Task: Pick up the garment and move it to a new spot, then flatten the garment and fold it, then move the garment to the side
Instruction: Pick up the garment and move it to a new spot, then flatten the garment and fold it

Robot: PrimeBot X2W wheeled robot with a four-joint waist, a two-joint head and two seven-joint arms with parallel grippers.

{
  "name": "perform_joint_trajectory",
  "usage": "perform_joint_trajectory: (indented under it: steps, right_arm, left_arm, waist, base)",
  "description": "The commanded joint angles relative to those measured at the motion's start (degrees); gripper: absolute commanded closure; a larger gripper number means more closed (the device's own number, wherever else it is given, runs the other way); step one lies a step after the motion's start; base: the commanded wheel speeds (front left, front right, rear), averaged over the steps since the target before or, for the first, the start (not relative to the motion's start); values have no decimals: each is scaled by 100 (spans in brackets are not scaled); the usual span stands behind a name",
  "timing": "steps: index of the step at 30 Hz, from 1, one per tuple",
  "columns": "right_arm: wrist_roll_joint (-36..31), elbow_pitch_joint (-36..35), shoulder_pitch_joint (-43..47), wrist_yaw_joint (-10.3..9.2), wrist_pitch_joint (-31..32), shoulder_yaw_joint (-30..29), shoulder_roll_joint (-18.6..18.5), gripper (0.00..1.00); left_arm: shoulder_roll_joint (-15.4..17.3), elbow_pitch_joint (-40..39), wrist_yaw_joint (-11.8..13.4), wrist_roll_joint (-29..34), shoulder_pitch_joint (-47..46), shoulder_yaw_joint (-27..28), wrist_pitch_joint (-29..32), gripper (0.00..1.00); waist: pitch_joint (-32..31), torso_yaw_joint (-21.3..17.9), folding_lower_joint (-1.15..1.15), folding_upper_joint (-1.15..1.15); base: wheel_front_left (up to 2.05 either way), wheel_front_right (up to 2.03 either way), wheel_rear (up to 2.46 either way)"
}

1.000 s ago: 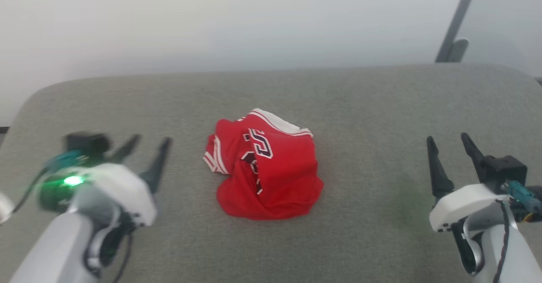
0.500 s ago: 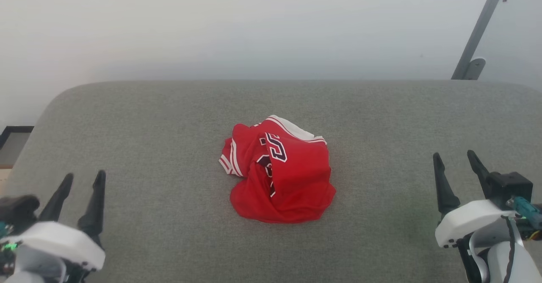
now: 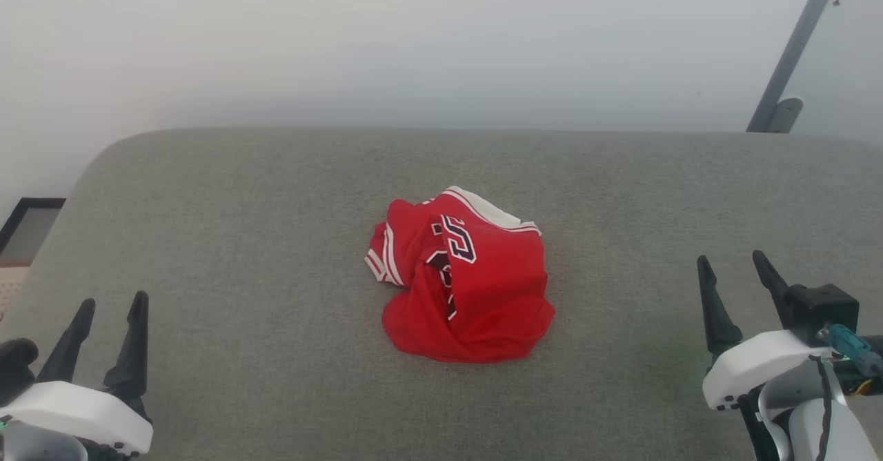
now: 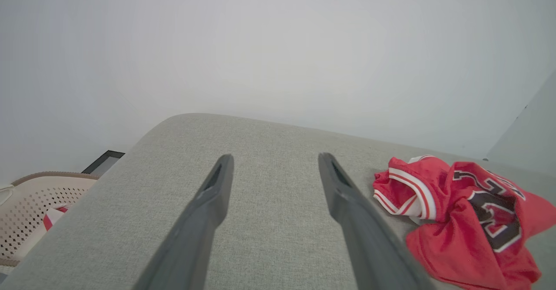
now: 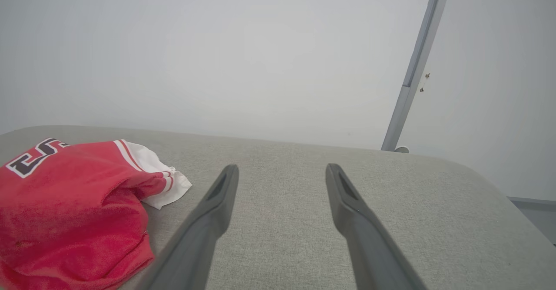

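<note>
Fabric of a grey weave covers the wide padded surface (image 3: pixel 241 192), and the garment (image 3: pixel 462 275) lies on it near the middle, bunched into a loose heap. It is mostly red. A white sleeve (image 3: pixel 486 207) with red-striped trim pokes out at the far edge, and a white-striped band (image 3: pixel 381 262) curls at the side toward the robot's left. Dark numerals (image 3: pixel 457 238) outlined in white show across the creased top, partly swallowed by a fold.

The left gripper (image 3: pixel 114 299) hovers at the lower left corner of the head view, well apart from the garment, its two dark fingers spread and holding nothing. In the left wrist view the fingers frame bare grey fabric, with the garment (image 4: pixel 460 220) off to one side of them, not touching. A beige perforated basket (image 4: pixel 26 212) sits beyond the corner of the surface in that view, and something red and white (image 4: pixel 53 217) shows inside it.

The right gripper (image 3: pixel 730 257) hangs at the lower right, nearer to the heap than the left one, its fingers likewise parted and empty. The right wrist view shows the garment (image 5: pixel 74 212) lying to the side of that gripper's fingers with a gap of grey fabric between.

Behind the surface stands a plain pale wall (image 3: pixel 414 40). A grey metal pole (image 3: pixel 793 54) leans up at the far right, and a dark frame (image 3: pixel 27 226) sits low at the far left.
</note>
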Motion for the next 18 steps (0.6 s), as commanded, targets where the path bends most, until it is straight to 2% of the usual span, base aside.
perform_joint_trajectory:
  steps: [1, 11, 18]
  right_arm:
    - [41, -27, 23, 1, 17, 26, -14, 0]
    - [233, 3, -449, 1, 319, 379, -215, 0]
    - [536, 488, -1195, 1, 822, 762, -459, 0]
  left_arm:
    - [-6, -35, 2, -82, -5, 16, -15, 0]
    - [-179, -245, 5, 6, -232, -228, 69, 0]
    - [-383, -309, -20, 76, -533, -507, 85, 0]
  waist:
    - [13, 30, 0, 0]
    - [310, 520, 0, 0]
    - [694, 972, 0, 0]
  base:
    - [0, 0, 0]
    - [0, 0, 0]
    - [0, 0, 0]
